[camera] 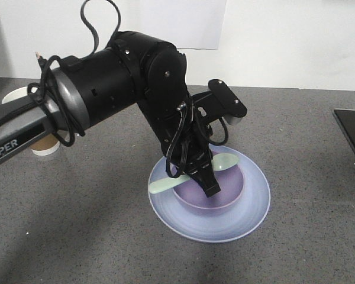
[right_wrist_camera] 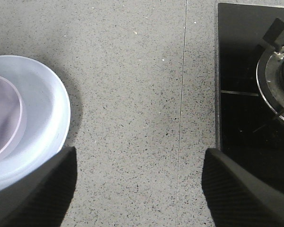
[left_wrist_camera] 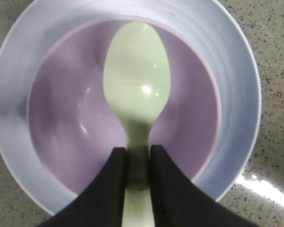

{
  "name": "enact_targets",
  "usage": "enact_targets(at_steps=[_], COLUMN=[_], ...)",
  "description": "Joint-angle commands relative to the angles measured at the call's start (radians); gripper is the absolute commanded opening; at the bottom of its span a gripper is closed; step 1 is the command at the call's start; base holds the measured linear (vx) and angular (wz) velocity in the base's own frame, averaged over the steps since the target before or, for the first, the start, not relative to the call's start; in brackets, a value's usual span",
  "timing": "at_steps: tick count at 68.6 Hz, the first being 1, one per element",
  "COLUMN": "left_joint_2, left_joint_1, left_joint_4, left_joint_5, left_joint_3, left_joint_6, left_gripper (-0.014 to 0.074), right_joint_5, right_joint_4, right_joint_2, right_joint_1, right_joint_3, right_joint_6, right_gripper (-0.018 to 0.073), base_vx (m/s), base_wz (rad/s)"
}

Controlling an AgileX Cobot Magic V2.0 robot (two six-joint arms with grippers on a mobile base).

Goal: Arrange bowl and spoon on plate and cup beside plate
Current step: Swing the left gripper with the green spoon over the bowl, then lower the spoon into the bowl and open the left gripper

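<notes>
The pale blue plate (camera: 251, 210) lies on the grey counter with the lavender bowl (camera: 228, 198) standing in its middle. My left gripper (camera: 202, 177) hangs over the bowl, shut on the handle of the mint-green spoon (camera: 226, 161). In the left wrist view the spoon (left_wrist_camera: 137, 80) points its scoop out over the bowl (left_wrist_camera: 61, 123), and the gripper (left_wrist_camera: 138, 153) pinches the handle above the bowl. The brown paper cup (camera: 45, 147) stands at the far left, mostly hidden behind the arm. My right gripper (right_wrist_camera: 139, 156) is open over bare counter, to the right of the plate (right_wrist_camera: 42, 109).
A black gas stove (right_wrist_camera: 255, 94) with a burner lies to the right of the right gripper, and its corner (camera: 354, 136) shows at the right edge of the front view. A white wall backs the counter.
</notes>
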Motion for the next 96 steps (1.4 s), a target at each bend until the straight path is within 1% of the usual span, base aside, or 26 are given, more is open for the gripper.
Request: enact_targets(at_steps=[1, 7, 16, 23, 43, 61, 85, 96], left_joint_2=[-0.046, -0.045, -0.045, -0.045, -0.045, -0.045, -0.045, -0.045], left_joint_1=[-0.005, -0.005, -0.005, -0.005, -0.005, -0.005, -0.005, -0.005], left_joint_4=[-0.002, 0.005, 0.048, 0.066, 0.064, 0.064, 0.064, 0.064], left_joint_5=[0.003, 0.003, 0.003, 0.003, 0.003, 0.003, 0.003, 0.003], left_joint_3=[-0.031, -0.031, -0.031, -0.031, -0.031, -0.031, -0.031, -0.031], left_joint_6=[-0.006, -0.009, -0.039, -0.052, -0.052, -0.052, -0.052, -0.052], left_gripper=[-0.0004, -0.0001, 0.0004, 0.0007, 0.0052, 0.0152, 0.0342, 0.0407], right_joint_5=[-0.06, -0.06, -0.063, -0.064, -0.066, -0.067, -0.067, -0.067], right_joint_4=[0.001, 0.001, 0.001, 0.001, 0.001, 0.001, 0.001, 0.001], right_joint_2=[-0.011, -0.011, -0.011, -0.011, -0.011, -0.011, -0.011, -0.011], right_joint_1=[-0.007, -0.007, -0.007, -0.007, -0.007, -0.007, -0.007, -0.007], right_joint_3=[-0.025, -0.025, -0.025, -0.025, -0.025, -0.025, -0.025, -0.025], right_joint_6=[-0.01, -0.01, -0.014, -0.014, -0.014, -0.014, -0.014, -0.014], right_gripper=[0.0542, 0.0542, 0.0542, 0.0542, 0.0542, 0.0542, 0.0542, 0.0542], base_vx=[0.0, 0.0, 0.0, 0.0, 0.0, 0.0, 0.0, 0.0], base_wz=[0.0, 0.0, 0.0, 0.0, 0.0, 0.0, 0.0, 0.0])
